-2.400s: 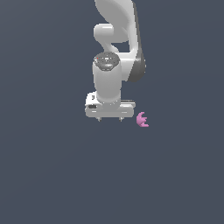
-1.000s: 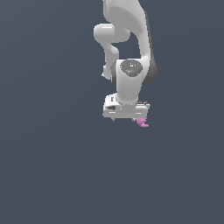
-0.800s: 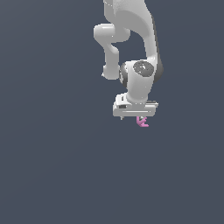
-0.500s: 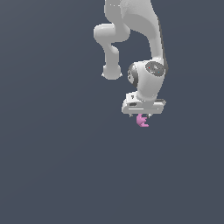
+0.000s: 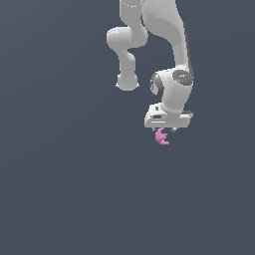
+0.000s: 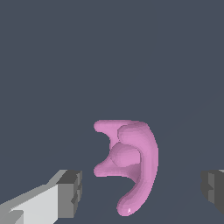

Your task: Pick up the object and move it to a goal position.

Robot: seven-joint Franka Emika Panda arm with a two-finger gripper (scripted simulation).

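Observation:
The object [image 5: 161, 137] is a small pink-magenta piece with curved prongs, lying on the dark grey floor. My white gripper [image 5: 163, 130] hangs directly above it, pointing down, and its hand ends just above the object's top. In the wrist view the object [image 6: 131, 162] lies between the two grey fingertips [image 6: 70, 192], with a clear gap on each side. The gripper [image 6: 142, 189] is open and holds nothing.
The dark grey floor [image 5: 64, 189] is plain and featureless all around. The white arm's links [image 5: 149, 30] rise above the gripper in the exterior view. No goal marker shows.
The gripper has moved to the exterior view's right and now stands over the object. The object has not moved.

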